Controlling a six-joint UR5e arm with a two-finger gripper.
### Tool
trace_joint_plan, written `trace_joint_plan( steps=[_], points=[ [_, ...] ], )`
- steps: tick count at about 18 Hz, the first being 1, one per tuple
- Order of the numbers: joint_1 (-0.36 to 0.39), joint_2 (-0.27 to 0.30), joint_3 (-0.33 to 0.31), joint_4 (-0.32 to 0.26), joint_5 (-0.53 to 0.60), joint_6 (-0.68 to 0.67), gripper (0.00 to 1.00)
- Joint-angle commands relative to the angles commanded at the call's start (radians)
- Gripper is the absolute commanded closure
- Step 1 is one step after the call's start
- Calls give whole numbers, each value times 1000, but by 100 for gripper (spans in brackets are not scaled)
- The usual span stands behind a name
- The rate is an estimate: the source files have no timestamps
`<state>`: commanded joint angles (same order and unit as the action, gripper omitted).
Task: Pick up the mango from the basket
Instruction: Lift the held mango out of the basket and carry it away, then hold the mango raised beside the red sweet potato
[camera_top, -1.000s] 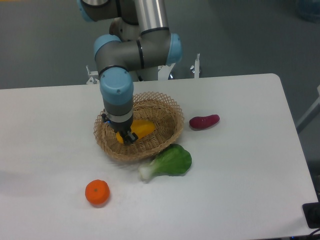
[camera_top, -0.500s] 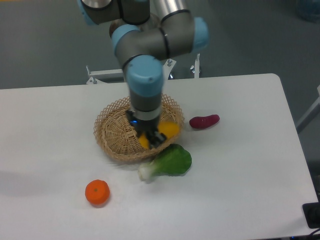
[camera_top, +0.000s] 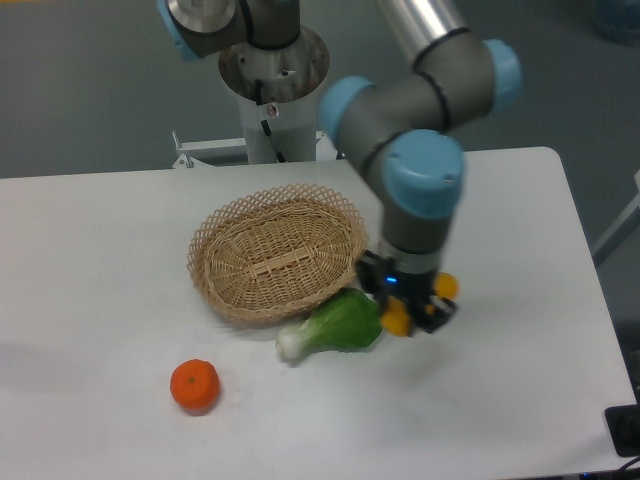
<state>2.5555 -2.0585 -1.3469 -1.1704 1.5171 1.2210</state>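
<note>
Tan woven basket (camera_top: 275, 258), yellow-orange mango (camera_top: 397, 318), green leafy vegetable (camera_top: 335, 326)

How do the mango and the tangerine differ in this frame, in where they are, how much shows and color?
The mango is clamped in the pincer, right of the basket; the tangerine lies free on the table, in front of the basket. The mango is mostly hidden, showing only yellow-orange bits; the tangerine shows whole, round and darker orange. Both are outside the basket.

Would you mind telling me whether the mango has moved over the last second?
Yes. The mango, held in the gripper, left the basket and moved right, past its rim.
</note>
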Motion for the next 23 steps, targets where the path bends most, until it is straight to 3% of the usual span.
trace_joint_plan(
  steps=[4,11,23],
  points=[
    [22,-55,49,0,0,0,54],
    [52,-95,97,-9,5,67,54],
    [54,-103,106,-15,35,83,53]
  ],
)
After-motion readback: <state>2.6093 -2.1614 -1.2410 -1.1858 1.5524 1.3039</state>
